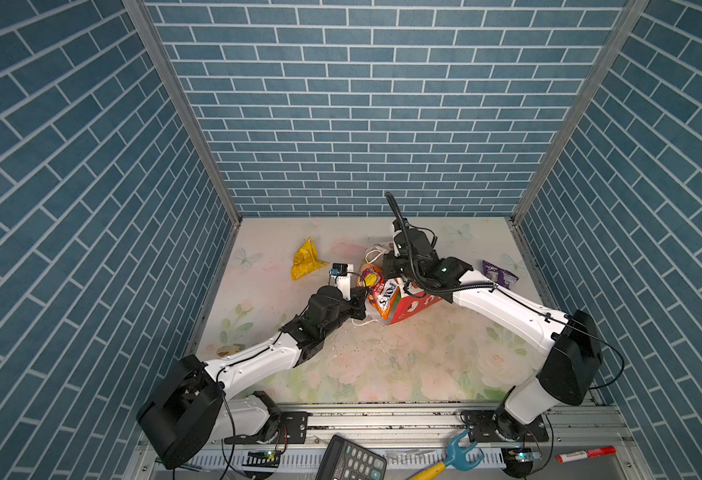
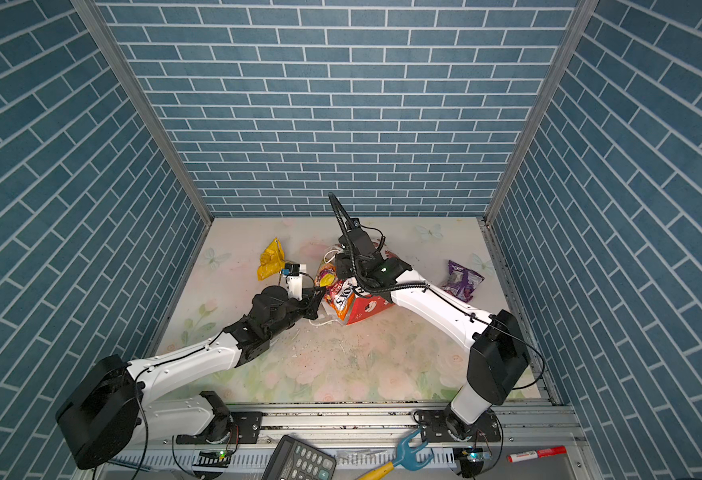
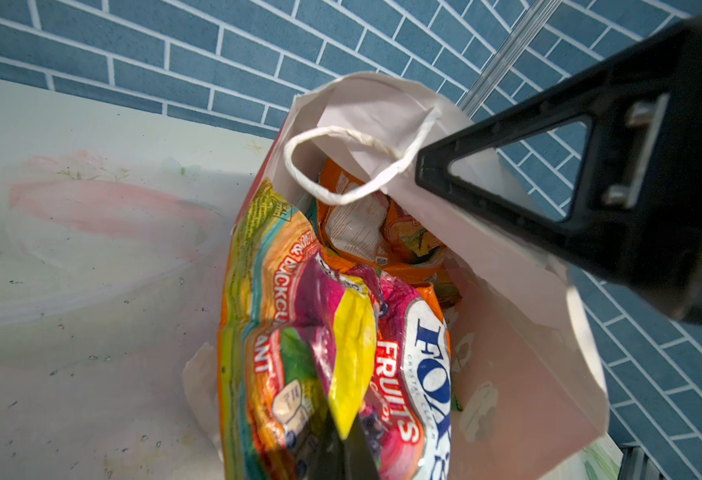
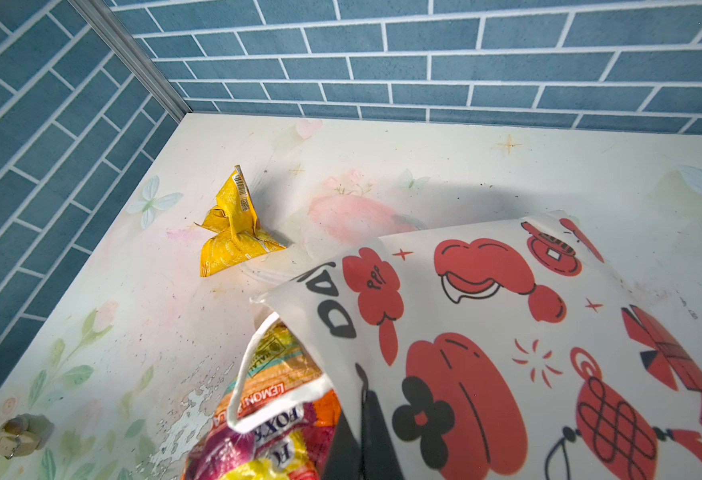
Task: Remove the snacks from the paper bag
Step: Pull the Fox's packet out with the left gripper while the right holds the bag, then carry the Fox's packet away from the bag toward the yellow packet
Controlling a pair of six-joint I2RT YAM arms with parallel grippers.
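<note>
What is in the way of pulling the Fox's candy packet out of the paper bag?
The white cord handle hangs across the paper bag's mouth, draped over the Fox's packet that the left claw grips. Nothing else visible blocks it.

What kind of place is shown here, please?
Likely a robot test booth, not a kitchen: brick-print panel walls in metal framing, and a left arm and right arm bolted to a rail.
</note>
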